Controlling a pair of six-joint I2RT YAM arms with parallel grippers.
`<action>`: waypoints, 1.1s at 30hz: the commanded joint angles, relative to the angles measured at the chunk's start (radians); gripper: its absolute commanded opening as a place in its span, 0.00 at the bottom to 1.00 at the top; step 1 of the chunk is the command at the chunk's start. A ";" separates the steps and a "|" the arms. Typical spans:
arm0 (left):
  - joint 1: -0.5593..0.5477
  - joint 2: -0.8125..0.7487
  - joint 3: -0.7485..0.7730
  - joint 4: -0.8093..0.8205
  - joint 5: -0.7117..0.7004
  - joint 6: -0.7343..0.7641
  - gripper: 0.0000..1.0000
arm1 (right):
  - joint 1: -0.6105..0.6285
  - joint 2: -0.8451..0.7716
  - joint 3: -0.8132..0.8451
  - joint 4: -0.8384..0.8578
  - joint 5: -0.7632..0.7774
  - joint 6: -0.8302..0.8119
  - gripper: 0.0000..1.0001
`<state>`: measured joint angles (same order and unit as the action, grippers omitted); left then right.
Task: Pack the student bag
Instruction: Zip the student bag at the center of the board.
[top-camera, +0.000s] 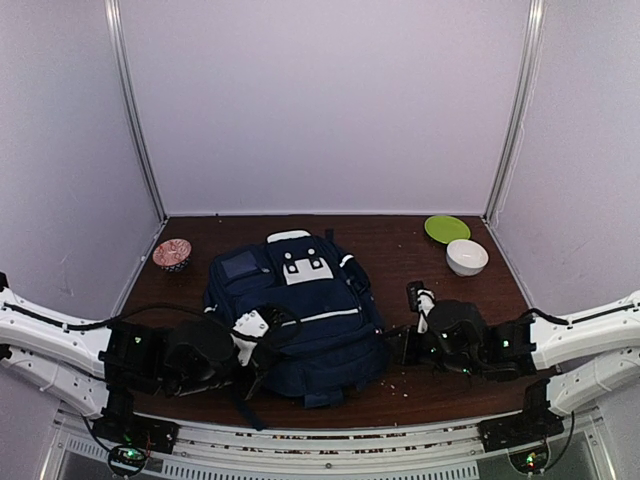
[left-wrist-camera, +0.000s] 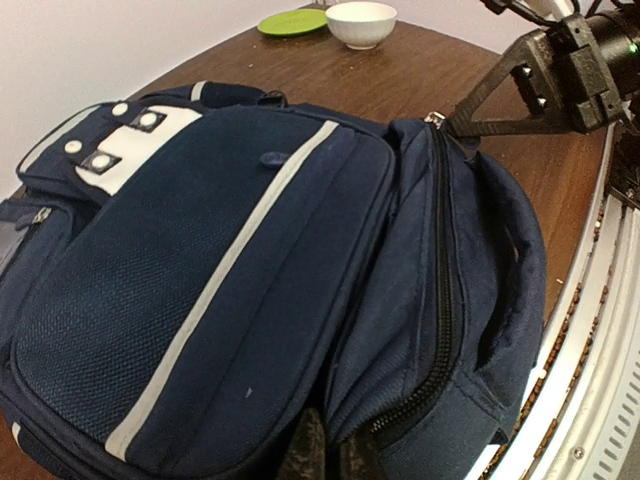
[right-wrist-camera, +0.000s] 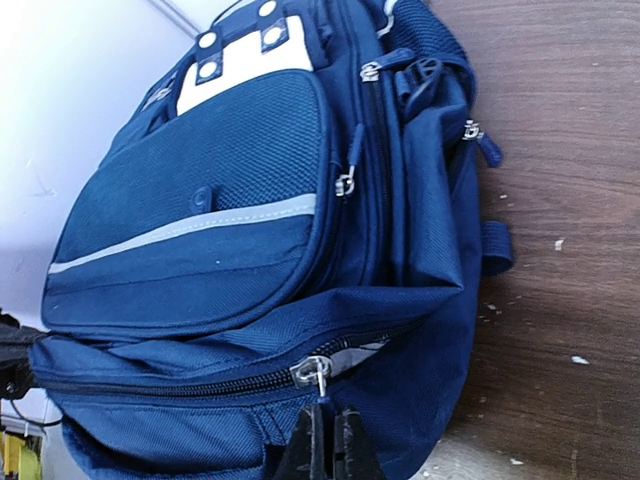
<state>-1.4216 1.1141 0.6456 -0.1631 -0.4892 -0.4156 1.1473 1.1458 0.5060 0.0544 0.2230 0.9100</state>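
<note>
Bag position: the student bag (top-camera: 300, 310) lies flat on its back mid-table (top-camera: 400, 250), between my two arms, front pocket up.
Left gripper (left-wrist-camera: 320, 452): pinched tight on a fold of the bag's fabric just beside the main zip, at the near-left edge.
Right gripper (right-wrist-camera: 325, 445): clamped on the dark zip pull (right-wrist-camera: 320, 400) hanging from the silver slider (right-wrist-camera: 311, 373).
Step in hand: closing the main compartment, I judge; a sliver of grey lining (right-wrist-camera: 355, 355) shows just past the slider.
How to do it well: hold the left pinch firm as an anchor so the cloth is taut, draw the pull along the line of the teeth and not away from them, slowly round the curved corner, watching that no lining catches.
Risk: slack fabric bunches ahead of the slider and jams it; the small pull may slip out.
Materials: navy woven cloth, soft and puckered; mesh-textured front pocket; thin white stripe (right-wrist-camera: 200, 225); white patch (right-wrist-camera: 240, 60) with round studs; coarse dark zip teeth.
Shape: bulging, rounded, sagging at the sides.
Surface: dark wood grain, scattered pale crumbs.
</note>
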 joint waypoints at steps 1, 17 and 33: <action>0.011 -0.069 -0.051 -0.262 -0.207 -0.188 0.00 | -0.048 0.030 -0.034 -0.042 0.116 -0.025 0.00; -0.009 -0.309 0.007 -0.180 -0.024 0.024 0.98 | 0.133 0.061 0.061 0.084 -0.046 -0.142 0.00; -0.010 0.177 0.188 0.084 0.240 0.205 0.98 | 0.229 0.080 0.137 0.149 -0.133 -0.213 0.00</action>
<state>-1.4281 1.2350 0.7528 -0.1978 -0.3145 -0.2798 1.3575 1.2484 0.6064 0.1032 0.1226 0.7200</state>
